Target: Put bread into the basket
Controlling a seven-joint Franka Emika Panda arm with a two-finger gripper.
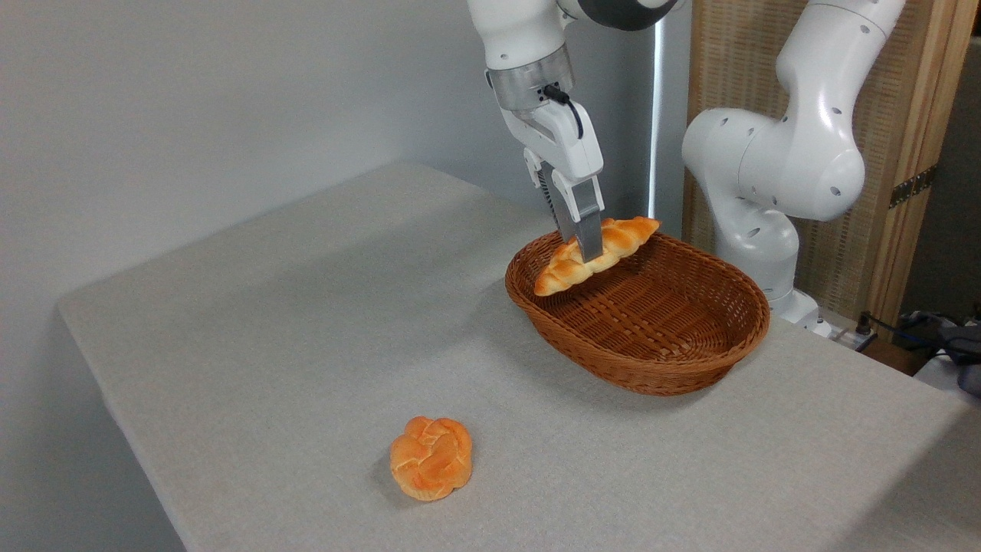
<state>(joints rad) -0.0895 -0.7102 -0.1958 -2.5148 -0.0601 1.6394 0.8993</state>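
Gripper [585, 249] releases glossy braided bread [594, 255] over woven wicker basket [651, 337].

Soft even daylight, sharp focus, faint shadows under basket [651, 368], bright window strip behind

The bread [613, 244], a long braided loaf with pointed ends and a glossy golden-orange crust (paler in the creases), hangs tilted over the basket's back-left part, its left tip lower. The basket [651, 377] is an oval, shallow, reddish-brown wicker piece with a thick braided rim, sitting upright on the bench, nothing lying on its woven floor.
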